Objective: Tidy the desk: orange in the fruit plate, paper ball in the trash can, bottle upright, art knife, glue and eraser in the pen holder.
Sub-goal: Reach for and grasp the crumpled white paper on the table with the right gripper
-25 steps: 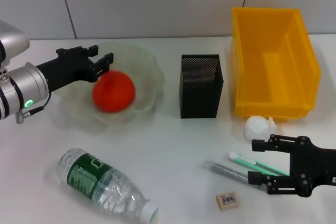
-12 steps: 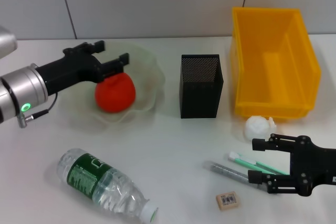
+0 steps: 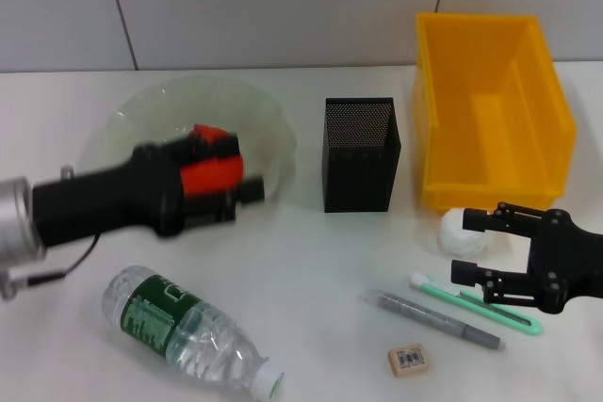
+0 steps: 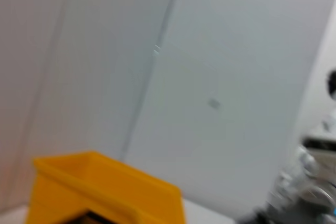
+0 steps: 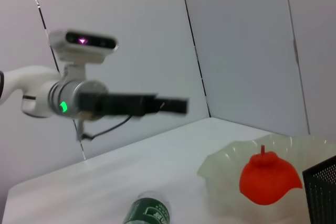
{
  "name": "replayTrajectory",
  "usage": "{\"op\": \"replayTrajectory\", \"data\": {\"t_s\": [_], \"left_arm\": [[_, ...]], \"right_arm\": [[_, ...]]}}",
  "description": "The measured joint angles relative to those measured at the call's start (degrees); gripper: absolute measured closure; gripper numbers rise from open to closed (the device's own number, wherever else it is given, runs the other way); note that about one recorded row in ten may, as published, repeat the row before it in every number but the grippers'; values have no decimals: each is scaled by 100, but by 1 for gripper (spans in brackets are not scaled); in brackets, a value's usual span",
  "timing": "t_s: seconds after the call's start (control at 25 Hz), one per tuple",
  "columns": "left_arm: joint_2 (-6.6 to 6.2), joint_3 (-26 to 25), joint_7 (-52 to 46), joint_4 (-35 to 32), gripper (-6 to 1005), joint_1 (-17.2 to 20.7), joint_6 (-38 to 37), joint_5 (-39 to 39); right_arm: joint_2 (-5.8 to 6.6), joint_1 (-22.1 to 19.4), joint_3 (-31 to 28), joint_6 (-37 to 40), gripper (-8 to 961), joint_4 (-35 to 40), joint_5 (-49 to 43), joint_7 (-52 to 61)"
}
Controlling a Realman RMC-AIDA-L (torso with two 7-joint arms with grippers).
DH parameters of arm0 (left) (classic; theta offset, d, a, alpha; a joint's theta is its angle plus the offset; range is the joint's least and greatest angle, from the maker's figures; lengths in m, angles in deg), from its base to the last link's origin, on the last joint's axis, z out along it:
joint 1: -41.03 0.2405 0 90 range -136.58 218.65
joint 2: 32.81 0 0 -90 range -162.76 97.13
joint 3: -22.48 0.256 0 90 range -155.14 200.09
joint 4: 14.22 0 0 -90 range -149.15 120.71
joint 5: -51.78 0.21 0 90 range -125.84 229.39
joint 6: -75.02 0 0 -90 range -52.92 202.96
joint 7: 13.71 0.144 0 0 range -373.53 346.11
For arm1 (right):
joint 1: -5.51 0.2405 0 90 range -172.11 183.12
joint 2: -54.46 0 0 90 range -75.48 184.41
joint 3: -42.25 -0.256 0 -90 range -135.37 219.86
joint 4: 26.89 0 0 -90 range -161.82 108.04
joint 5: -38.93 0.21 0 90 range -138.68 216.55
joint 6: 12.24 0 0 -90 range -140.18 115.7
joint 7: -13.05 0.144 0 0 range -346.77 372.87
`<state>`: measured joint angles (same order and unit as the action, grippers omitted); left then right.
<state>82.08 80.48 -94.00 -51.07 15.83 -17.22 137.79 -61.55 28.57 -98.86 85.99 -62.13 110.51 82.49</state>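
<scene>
The orange [image 3: 209,176] [image 5: 268,179] lies in the translucent fruit plate [image 3: 188,105] [image 5: 231,163]. My left gripper [image 3: 243,168] [image 5: 176,106] hangs above it, open, holding nothing. My right gripper [image 3: 468,248] is open beside the white paper ball [image 3: 455,233], one finger over the ball and one below it. The bottle [image 3: 188,331] [image 5: 149,213] lies on its side near the front edge. The green art knife [image 3: 476,303], the grey glue stick [image 3: 429,317] and the eraser [image 3: 409,360] lie on the table. The black mesh pen holder [image 3: 361,152] stands in the middle.
A yellow bin [image 3: 490,110] [image 4: 105,182] stands at the back right, just behind the paper ball. The pen holder's edge [image 5: 323,187] shows beside the plate in the right wrist view. A grey wall runs behind the table.
My left arm has swung from the plate's far side across toward the front and lifted, leaving the orange in the plate. My right gripper has moved only slightly, staying near the paper ball.
</scene>
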Motion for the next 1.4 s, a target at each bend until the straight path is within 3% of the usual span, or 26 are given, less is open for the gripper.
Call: {"op": "replayTrajectory", "data": {"t_s": [0.24, 0.28, 0.52, 0.6, 0.64, 0.72, 0.76, 0.84, 0.92, 0.96, 1.16, 1.28, 1.4], "left_arm": [[-5, -5, 231, 1, 202, 177, -448, 541], [34, -24, 407, 29, 202, 195, -541, 872], [112, -62, 767, 42, 202, 275, -491, 1192], [121, -74, 822, 43, 202, 288, -489, 1197], [121, -74, 822, 43, 202, 288, -489, 1197], [148, -117, 949, 45, 202, 308, -477, 1203], [148, -117, 949, 45, 202, 308, -477, 1203], [155, -119, 1005, 48, 202, 310, -463, 1205], [165, -120, 1062, 53, 202, 312, -452, 1207], [186, -121, 1113, 56, 202, 313, -444, 1209], [191, -123, 1118, 56, 203, 312, -444, 1210], [192, -123, 1121, 55, 203, 290, -451, 1214], [196, -123, 1132, 47, 203, 266, -459, 1215]], "right_arm": [[4, 90, 35, 3, 206, 0, -21, 163], [11, 116, 46, 3, 207, 2, -49, 219], [23, 218, 67, 56, 211, -218, -203, 905], [7, 301, 207, 229, 212, -844, -225, 1987], [7, 301, 207, 229, 213, -844, -225, 1987], [8, 372, 780, 312, 214, -1950, -282, 3516], [8, 372, 780, 312, 214, -1950, -282, 3516], [58, 460, 1190, 318, 216, -2642, -479, 4391], [127, 670, 1528, 370, 217, -3205, -861, 5337], [191, 962, 1740, 483, 218, -3566, -1300, 6136], [268, 1700, 2020, 856, 221, -3852, -2254, 7491], [253, 2170, 2304, 1046, 223, -3791, -3079, 8022], [147, 2517, 2703, 1020, 225, -3613, -3881, 8271]]}}
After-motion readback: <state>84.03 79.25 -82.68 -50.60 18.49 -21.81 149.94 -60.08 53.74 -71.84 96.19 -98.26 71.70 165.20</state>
